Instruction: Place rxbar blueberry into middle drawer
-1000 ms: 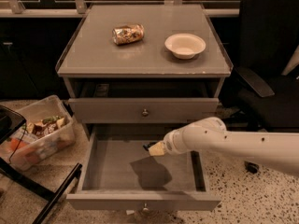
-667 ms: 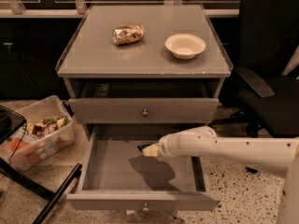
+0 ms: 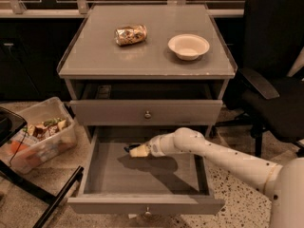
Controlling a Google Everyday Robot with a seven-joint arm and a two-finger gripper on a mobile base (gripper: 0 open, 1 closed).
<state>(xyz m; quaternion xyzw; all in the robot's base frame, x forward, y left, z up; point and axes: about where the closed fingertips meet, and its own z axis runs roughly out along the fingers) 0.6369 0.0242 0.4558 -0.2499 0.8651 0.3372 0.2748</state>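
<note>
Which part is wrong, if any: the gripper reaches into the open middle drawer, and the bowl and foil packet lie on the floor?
The floor is wrong. The camera view shows the bowl and foil packet on the cabinet top. The gripper does reach into the open middle drawer.

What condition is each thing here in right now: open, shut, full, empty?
middle drawer, pulled open.
upper drawer, partly open.
end effector, inside the middle drawer, near its back.
rxbar blueberry, dark bit at the end effector's tip, mostly hidden.
bowl, upright, empty.
foil packet, crumpled, lying on the cabinet top.
plastic bin, on the floor, full.
</note>
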